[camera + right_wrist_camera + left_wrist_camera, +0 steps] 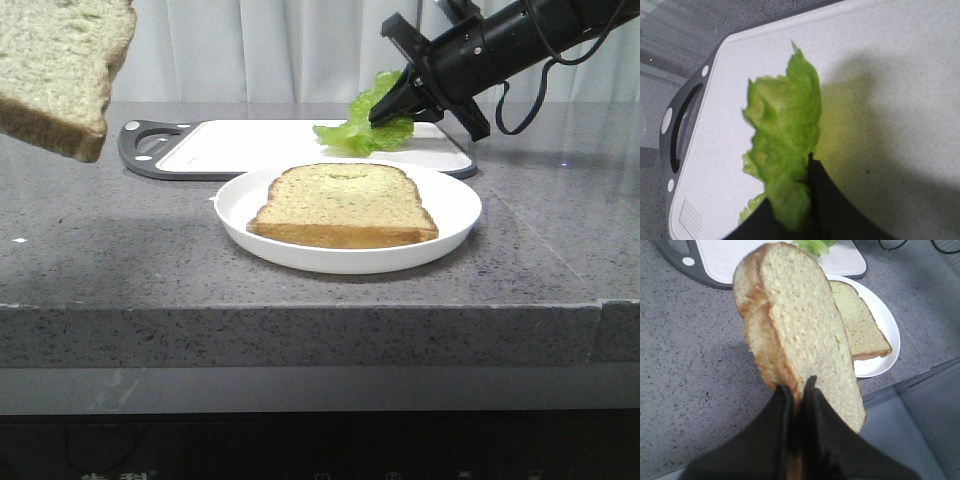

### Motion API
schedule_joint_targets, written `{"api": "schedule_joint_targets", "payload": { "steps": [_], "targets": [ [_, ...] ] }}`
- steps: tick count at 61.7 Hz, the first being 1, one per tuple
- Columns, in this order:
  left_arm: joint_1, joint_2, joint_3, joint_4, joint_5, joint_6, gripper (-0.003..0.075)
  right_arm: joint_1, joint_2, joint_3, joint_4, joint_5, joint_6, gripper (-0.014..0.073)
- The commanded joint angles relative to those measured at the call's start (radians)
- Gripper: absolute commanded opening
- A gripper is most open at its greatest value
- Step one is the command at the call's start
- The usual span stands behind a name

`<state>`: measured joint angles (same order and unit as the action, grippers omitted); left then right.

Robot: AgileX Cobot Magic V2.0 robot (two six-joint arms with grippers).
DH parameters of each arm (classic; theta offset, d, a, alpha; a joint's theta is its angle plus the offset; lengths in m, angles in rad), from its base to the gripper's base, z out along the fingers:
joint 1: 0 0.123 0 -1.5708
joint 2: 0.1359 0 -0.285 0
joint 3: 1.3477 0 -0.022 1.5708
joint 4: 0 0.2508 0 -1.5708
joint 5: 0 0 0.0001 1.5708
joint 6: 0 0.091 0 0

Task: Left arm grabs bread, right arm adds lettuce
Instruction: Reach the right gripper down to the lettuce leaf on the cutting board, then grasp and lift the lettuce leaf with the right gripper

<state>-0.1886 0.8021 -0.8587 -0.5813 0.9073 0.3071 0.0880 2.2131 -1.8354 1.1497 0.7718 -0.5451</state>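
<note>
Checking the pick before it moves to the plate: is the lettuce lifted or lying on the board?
Partly lifted. The right tool is shut on the lettuce, raising that end, while its lower edge seems to touch the board.

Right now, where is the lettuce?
The lettuce is pinched in the right gripper, over the white cutting board at the right rear of the front view, behind the plate.

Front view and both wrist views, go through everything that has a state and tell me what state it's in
Left gripper: shut on the bread.
Bread: held in the air, tilted, off the counter.
Right gripper: shut on the lettuce.
Lettuce: pinched at one edge, lower part seemingly at the cutting board.
Plate: on the counter, holding the thinner slice.
Thinner slice: lying flat, bare on top.
Cutting board: flat behind the plate.
</note>
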Motion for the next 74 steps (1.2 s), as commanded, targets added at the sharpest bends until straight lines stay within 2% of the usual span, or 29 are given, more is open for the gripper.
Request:
{"api": "schedule_joint_targets", "payload": {
  "steps": [1,23,39,48,61,74],
  "targets": [
    [0.003,-0.005,-0.026,-0.044,-0.057,-0.003,-0.002,-0.007,-0.104,-0.031,0.046,0.031,-0.038,-0.0113],
    [0.003,-0.005,-0.026,-0.044,-0.057,-0.003,-0.002,-0.007,-0.332,0.008,0.07,0.139,-0.063,-0.0118],
    [0.003,-0.005,-0.026,-0.038,-0.057,-0.003,-0.002,-0.006,-0.611,0.322,0.197,0.183,-0.221,-0.0118],
    [0.003,-0.005,-0.026,-0.038,-0.057,-0.003,-0.002,-0.001,-0.722,0.485,0.257,0.256,-0.285,-0.0118],
    [0.003,-0.005,-0.026,-0.038,-0.057,-0.003,-0.002,0.047,-0.763,0.651,0.287,0.318,-0.312,-0.0118],
    [0.003,-0.005,-0.026,-0.036,-0.057,-0.003,-0.002,0.087,-0.761,0.764,0.324,0.258,-0.325,-0.0118]
  ]
}}
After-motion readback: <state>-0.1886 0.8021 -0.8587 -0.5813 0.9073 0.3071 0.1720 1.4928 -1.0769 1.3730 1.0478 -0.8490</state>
